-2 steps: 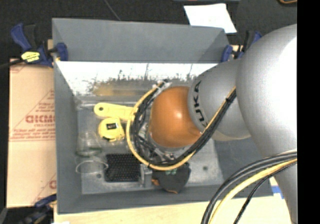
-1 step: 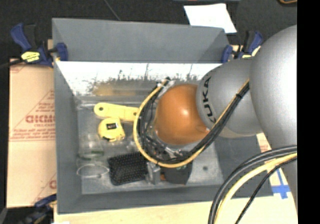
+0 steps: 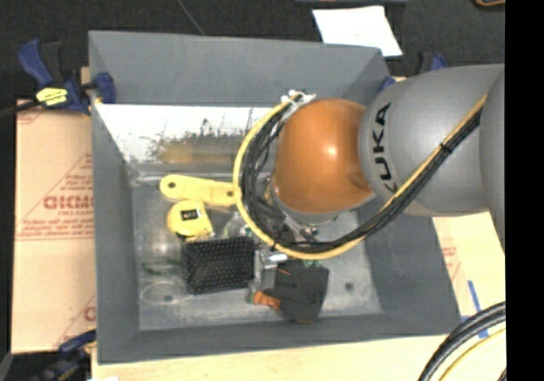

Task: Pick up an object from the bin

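My gripper [image 3: 274, 262] reaches down into the middle of the bin, mostly hidden under the arm's wrist. It sits between a black ridged block [image 3: 218, 264] on its left and a black lump with an orange part [image 3: 297, 292] just below it, near the bin's front wall. Whether it touches either one is hidden. A small yellow tape measure [image 3: 189, 219] lies up and left of the block.
A flat yellow handle-shaped piece [image 3: 197, 190] lies behind the tape measure, running under the arm's cables. Clear glassy things [image 3: 157, 273] rest at the bin's left front. The arm and its orange cover hide the bin's middle and right.
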You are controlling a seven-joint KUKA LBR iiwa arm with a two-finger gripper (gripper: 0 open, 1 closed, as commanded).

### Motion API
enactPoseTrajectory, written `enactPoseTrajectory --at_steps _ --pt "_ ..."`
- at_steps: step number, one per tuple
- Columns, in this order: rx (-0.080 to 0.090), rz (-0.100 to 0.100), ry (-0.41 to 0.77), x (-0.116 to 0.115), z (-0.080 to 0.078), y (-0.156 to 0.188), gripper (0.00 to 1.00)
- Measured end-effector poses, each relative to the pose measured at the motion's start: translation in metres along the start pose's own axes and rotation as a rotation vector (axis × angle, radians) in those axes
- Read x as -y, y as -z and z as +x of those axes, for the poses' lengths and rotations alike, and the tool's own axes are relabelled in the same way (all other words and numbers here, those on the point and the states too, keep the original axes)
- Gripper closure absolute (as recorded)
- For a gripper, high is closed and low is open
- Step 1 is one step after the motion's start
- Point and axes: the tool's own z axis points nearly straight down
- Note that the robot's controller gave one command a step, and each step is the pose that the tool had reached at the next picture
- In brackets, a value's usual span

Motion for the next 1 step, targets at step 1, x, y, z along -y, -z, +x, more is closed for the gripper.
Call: enactPoseTrajectory --at_steps 1 --pt "0.011 0.001 0.18 0.004 0.0076 0.0765 1.0"
